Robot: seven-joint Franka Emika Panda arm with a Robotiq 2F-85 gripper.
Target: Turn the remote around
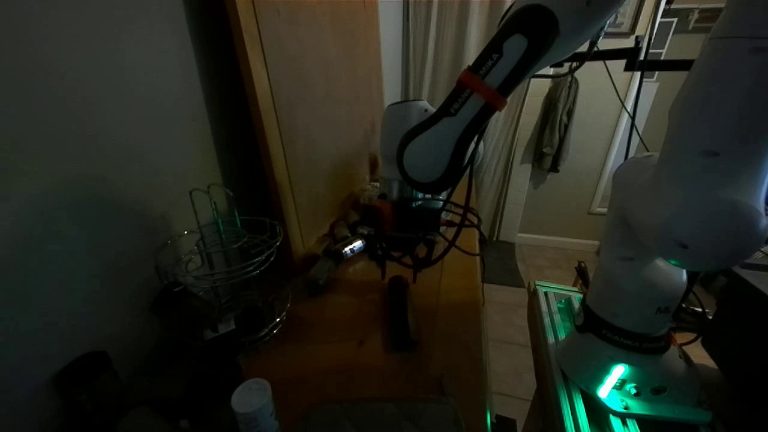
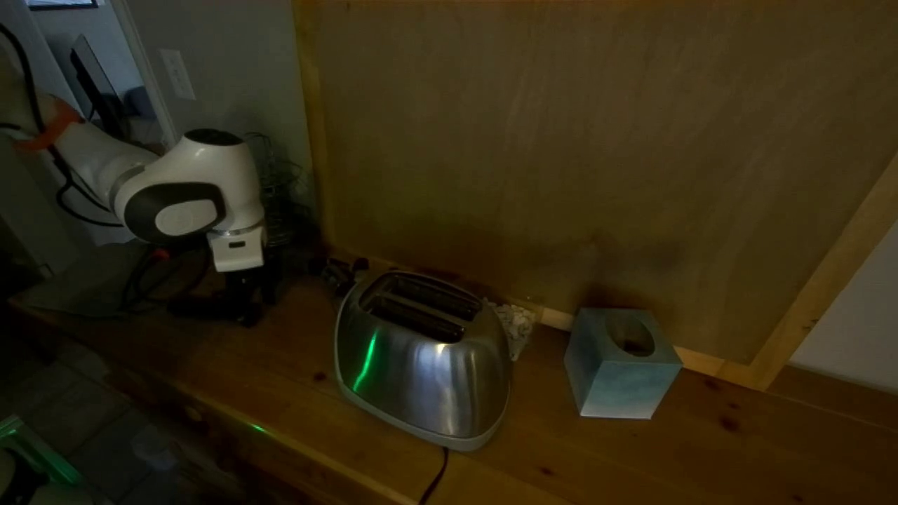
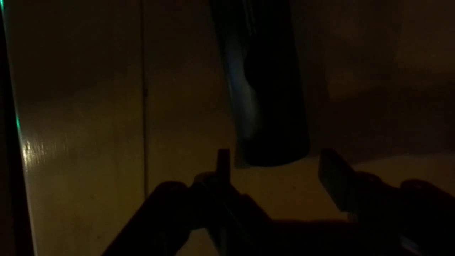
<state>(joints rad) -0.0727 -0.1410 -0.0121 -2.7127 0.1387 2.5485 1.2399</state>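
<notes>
We see the remote (image 1: 402, 318) lying on the wooden table (image 1: 336, 354), a dark bar whose long axis, in an exterior view, runs nearly straight up and down the picture, roughly in line with the table's long edge. Its nearer end points toward a grey mat-like thing (image 1: 384, 417) at the bottom of that view, and its farther end lies just below the gripper (image 1: 399, 277). In the wrist view we look down on it: it slants a little, coming in from the top edge with its rounded end lower and slightly to the right, the opposite end cut off by the frame. A pale sheen lies along its left side there, but the light is too dim for us to tell which end is the front. The two fingers (image 3: 223, 163) stand spread, one on either side of that rounded end, with a narrow gap between each tip and the remote, so we read it as ungripped. We also note a wire rack (image 1: 223, 276) and a white canister (image 1: 255, 402) to its left, and, in an exterior view, a metal toaster (image 2: 424, 358) and a blue tissue box (image 2: 621, 379) on the same table
</notes>
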